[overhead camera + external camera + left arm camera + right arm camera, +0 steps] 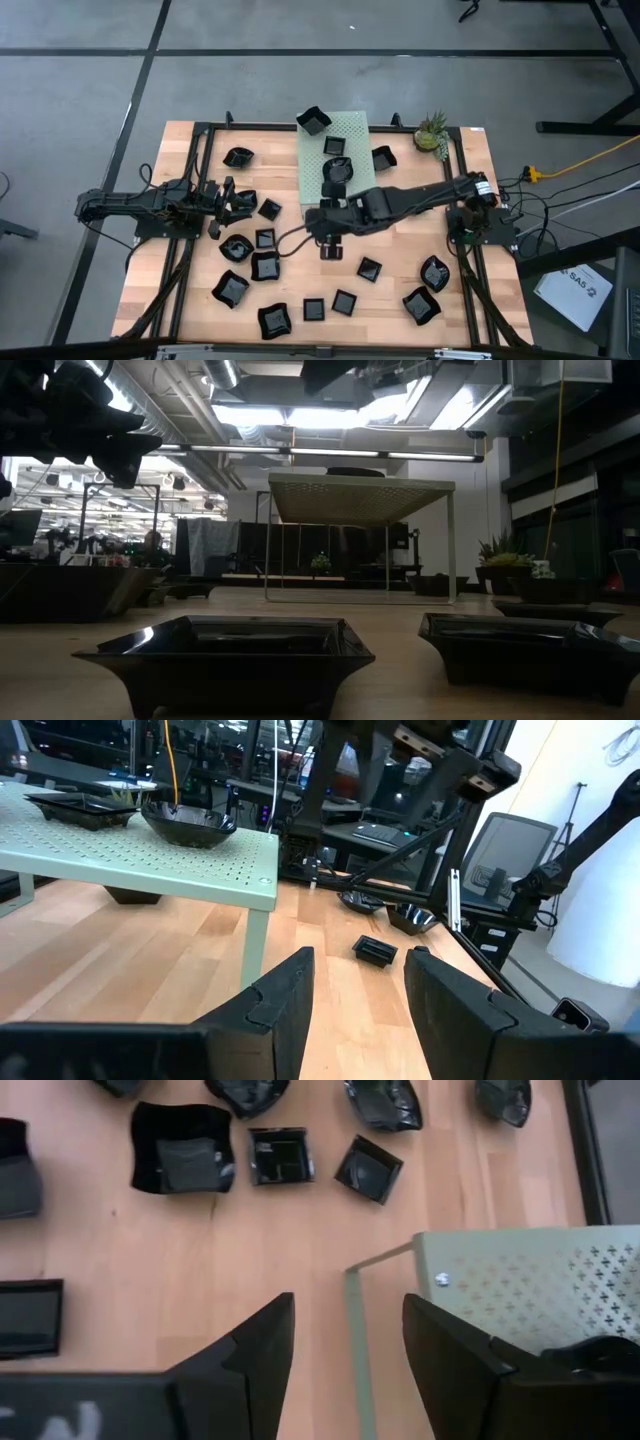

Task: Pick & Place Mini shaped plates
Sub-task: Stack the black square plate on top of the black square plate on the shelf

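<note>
Wood table [395, 290] w/ plates [344, 301]; dim, maybe office, room behind.

1. The pale green perforated stand [345, 155] takes the far middle of the table [400, 290]; its thin legs leave a low passage under it.
2. The right arm [420, 198] lies across the middle and leaves that way open.
3. The mini shaped plates [265, 265] crowd the near left part, with narrow gaps.
4. Bare wood stays free between the near right plates.
</note>
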Controlling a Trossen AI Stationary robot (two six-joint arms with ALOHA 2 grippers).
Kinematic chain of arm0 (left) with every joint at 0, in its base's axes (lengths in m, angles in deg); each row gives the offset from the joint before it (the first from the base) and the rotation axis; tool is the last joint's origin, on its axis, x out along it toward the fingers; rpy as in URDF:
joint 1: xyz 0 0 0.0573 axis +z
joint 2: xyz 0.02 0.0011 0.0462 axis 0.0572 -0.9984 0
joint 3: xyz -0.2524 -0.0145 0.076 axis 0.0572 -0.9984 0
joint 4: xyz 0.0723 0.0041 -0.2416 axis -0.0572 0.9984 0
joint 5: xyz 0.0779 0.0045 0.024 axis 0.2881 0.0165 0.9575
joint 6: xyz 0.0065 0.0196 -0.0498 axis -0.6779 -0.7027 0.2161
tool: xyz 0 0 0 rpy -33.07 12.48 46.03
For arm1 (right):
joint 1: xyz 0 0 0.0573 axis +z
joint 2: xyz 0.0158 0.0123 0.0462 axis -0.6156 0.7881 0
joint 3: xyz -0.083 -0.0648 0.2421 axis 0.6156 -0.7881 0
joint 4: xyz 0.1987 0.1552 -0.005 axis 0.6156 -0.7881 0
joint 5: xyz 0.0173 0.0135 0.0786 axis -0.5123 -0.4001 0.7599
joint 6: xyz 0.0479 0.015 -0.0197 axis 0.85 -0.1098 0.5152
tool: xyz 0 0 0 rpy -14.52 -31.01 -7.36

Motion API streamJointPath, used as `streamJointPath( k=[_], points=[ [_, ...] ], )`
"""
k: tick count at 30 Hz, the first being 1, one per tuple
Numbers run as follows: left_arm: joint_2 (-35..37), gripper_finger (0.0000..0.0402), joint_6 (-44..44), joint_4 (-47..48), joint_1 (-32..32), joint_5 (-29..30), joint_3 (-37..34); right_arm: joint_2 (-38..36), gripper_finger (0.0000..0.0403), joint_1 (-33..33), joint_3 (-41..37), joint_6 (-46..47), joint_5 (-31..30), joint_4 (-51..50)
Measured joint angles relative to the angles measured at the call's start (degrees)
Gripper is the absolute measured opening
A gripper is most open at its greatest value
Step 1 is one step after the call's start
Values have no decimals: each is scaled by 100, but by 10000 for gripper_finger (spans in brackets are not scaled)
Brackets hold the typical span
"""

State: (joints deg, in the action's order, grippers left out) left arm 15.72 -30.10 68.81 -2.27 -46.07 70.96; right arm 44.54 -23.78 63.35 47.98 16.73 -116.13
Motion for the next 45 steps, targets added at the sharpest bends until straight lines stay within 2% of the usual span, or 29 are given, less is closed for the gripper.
streamJointPath(
  k=[12, 19, 24, 28, 34, 45],
  points=[
    [0, 152, 0, 0, 1, -1, -1, -107, 184, 858, 0, 612, 64, -376],
    [1, 152, 0, 0, 0, 0, 0, -151, 184, 1803, 0, 1932, 69, -1162],
    [1, 152, 0, 0, 1, -1, 1, -19, 184, 2451, 0, 2953, -227, -1325],
    [2, 152, 0, 0, 0, -2, 0, 153, 184, 2776, 0, 3589, -149, -1421],
    [2, 152, 0, 0, 1, -1, 1, 389, 184, 3039, 0, 4009, -112, -1622],
    [1, 152, 0, 0, -1, -2, 0, 776, 184, 3036, 0, 4485, -251, -2266]
  ],
)
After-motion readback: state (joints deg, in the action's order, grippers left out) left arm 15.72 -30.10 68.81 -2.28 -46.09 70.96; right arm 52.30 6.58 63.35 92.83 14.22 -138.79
